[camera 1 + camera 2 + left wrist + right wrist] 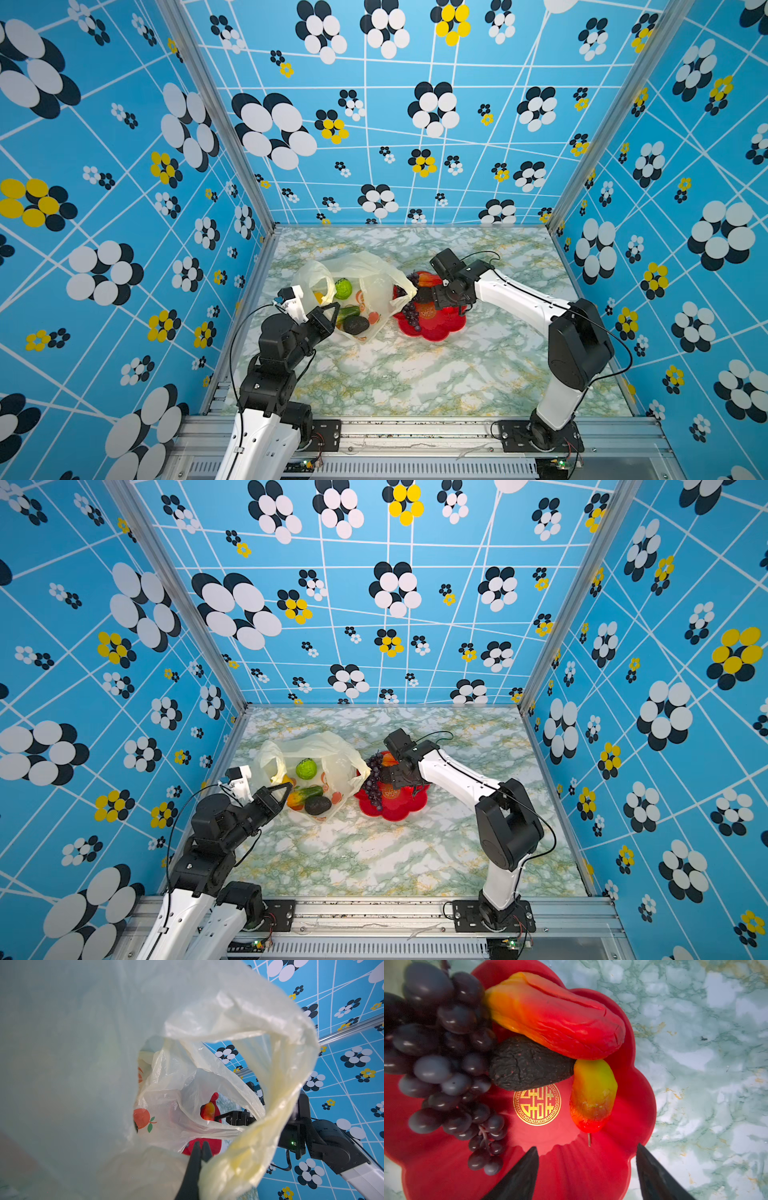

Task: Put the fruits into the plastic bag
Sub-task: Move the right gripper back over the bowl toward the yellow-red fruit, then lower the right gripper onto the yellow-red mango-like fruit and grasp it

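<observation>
The plastic bag lies on the desk, rim pinched by the clenched left pincer, while beyond it the released right pincer hangs over fruits on the red dish; sagging film could block entry.

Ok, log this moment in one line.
left gripper: shut on bag rim | right gripper: open above dish, empty | in bag: green ball, cucumber | on dish: grapes, red-orange pieces

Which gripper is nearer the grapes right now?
Right. The right gripper hovers open over the red dish, just beside the grapes. The left gripper is shut on the bag rim, with the bag between it and them.
</observation>
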Robot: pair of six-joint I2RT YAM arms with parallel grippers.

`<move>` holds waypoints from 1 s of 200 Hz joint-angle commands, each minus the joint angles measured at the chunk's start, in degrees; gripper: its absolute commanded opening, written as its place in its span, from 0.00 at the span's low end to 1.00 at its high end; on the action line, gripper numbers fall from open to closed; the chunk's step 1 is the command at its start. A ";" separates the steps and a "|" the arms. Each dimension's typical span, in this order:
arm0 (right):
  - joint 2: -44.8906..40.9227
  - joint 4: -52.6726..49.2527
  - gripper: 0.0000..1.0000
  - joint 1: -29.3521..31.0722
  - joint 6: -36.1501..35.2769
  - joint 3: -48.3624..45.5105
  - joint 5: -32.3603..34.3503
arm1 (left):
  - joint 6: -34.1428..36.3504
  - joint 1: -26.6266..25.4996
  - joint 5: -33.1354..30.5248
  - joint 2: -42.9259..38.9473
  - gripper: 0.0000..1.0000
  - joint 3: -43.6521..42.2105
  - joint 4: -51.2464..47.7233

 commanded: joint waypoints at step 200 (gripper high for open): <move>10.48 -0.36 0.63 -2.34 -0.41 6.97 -2.58 | 1.49 0.40 -0.92 -2.02 0.00 0.89 -2.87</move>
